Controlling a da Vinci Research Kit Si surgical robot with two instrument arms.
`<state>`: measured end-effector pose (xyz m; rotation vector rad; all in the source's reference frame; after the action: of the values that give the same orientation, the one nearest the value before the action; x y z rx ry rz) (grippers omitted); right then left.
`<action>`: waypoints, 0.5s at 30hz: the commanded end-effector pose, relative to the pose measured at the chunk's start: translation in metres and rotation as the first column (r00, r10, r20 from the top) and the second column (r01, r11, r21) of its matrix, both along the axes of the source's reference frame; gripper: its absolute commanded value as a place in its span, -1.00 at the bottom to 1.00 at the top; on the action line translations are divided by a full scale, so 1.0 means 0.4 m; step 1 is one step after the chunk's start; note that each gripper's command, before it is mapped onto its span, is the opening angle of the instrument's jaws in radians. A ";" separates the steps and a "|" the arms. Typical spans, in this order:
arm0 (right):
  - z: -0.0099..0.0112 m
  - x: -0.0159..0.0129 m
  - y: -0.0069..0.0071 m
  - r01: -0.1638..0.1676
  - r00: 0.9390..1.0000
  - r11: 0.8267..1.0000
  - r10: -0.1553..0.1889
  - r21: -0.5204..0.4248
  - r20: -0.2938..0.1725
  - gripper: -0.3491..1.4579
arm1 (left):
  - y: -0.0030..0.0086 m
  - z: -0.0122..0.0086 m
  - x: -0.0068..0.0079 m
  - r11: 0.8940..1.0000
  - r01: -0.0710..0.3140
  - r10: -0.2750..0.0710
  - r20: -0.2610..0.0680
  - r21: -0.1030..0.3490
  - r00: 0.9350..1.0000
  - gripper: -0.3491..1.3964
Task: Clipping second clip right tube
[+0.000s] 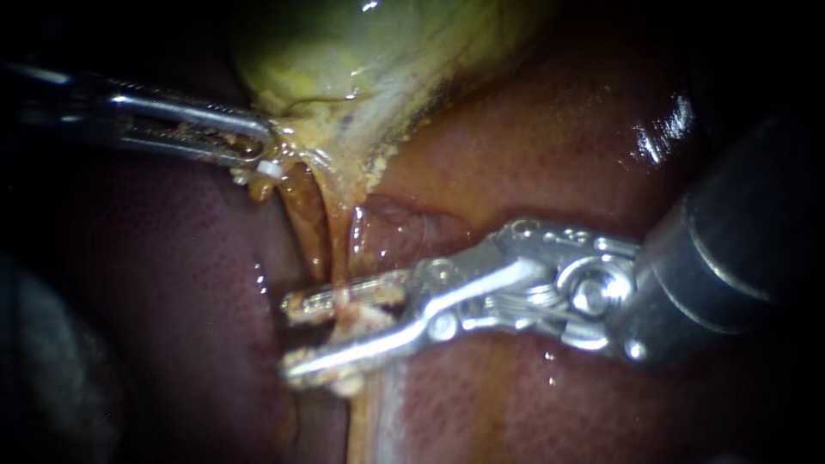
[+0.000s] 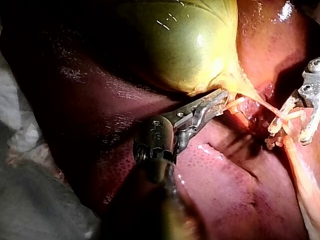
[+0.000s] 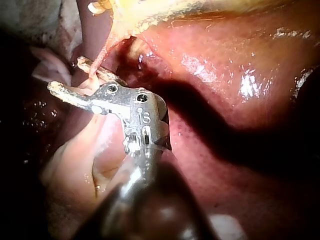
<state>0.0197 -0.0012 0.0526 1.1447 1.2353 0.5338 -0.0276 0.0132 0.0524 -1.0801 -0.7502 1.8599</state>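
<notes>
The yellow-green gallbladder (image 1: 369, 69) narrows into two tubes running down over the liver (image 1: 172, 283). My left instrument (image 1: 258, 150) is shut on the gallbladder's neck, also seen in the left wrist view (image 2: 220, 100). My right instrument (image 1: 292, 337) has its jaws open around the right tube (image 1: 341, 249), one jaw on each side, with a gap showing. The left tube (image 1: 302, 215) lies just beside the jaw tips. In the right wrist view the right instrument (image 3: 67, 75) straddles a thin pale strand (image 3: 100, 55).
A small white piece (image 1: 268, 169) sits at the left instrument's tip. Wet red liver (image 1: 601, 120) rises behind the right instrument's shaft (image 1: 730, 258). Pale cloth (image 2: 20, 130) shows beside the liver in the left wrist view.
</notes>
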 end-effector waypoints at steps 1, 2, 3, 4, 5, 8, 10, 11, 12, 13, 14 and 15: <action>0.0002 0.0000 0.0000 0.000 1.000 1.000 0.000 0.000 0.001 -0.11 | 0.0000 0.0000 0.0000 1.000 0.000 0.000 0.001 0.000 1.000 -1.00; 0.0003 -0.0001 0.0001 0.000 1.000 1.000 0.000 0.000 0.001 -0.11 | 0.0000 0.0000 0.0000 1.000 0.000 0.000 0.001 0.000 1.000 -1.00; 0.0004 -0.0001 0.0001 0.000 1.000 1.000 0.000 -0.001 0.001 -0.12 | 0.0000 0.0000 0.0000 1.000 0.000 0.000 0.001 0.000 1.000 -1.00; 0.0005 -0.0001 0.0002 0.000 1.000 1.000 0.000 0.000 0.001 -0.13 | 0.0000 0.0000 0.0000 1.000 0.000 0.000 0.001 0.000 1.000 -1.00; 0.0005 -0.0001 0.0003 0.000 1.000 1.000 0.000 0.000 0.001 -0.14 | 0.0000 0.0000 0.0000 1.000 0.000 0.000 0.001 0.000 1.000 -1.00; 0.0007 -0.0001 0.0004 0.000 1.000 1.000 0.000 0.005 0.004 -0.20 | 0.0000 -0.0001 0.0000 1.000 0.000 0.000 0.001 0.000 1.000 -1.00; 0.0008 -0.0001 0.0005 0.001 1.000 1.000 -0.001 0.016 0.009 -0.23 | 0.0000 0.0000 0.0000 1.000 0.000 0.000 0.001 0.000 1.000 -1.00; 0.0008 -0.0001 0.0005 0.001 1.000 1.000 -0.001 0.016 0.009 -0.24 | 0.0000 -0.0001 0.0000 1.000 0.000 0.000 0.001 0.000 1.000 -1.00; 0.0008 -0.0001 0.0005 0.002 1.000 1.000 -0.002 0.021 0.011 -0.26 | 0.0000 -0.0001 0.0000 1.000 0.000 0.000 0.001 0.000 1.000 -1.00; 0.0008 -0.0001 0.0005 0.002 1.000 1.000 -0.002 0.021 0.011 -0.27 | 0.0000 -0.0001 0.0000 1.000 0.000 0.000 0.001 0.000 1.000 -1.00; 0.0008 -0.0001 0.0005 0.002 1.000 1.000 -0.002 0.021 0.011 -0.29 | 0.0000 -0.0001 0.0000 1.000 0.000 0.000 0.001 0.000 1.000 -1.00; 0.0009 -0.0001 0.0006 0.002 1.000 1.000 -0.002 0.021 0.011 -0.30 | 0.0000 -0.0001 0.0000 1.000 0.000 0.000 0.001 0.000 1.000 -1.00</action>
<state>0.0197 -0.0010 0.0531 1.1616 1.2189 0.5571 -0.0276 0.0132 0.0524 -1.0807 -0.7508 1.8602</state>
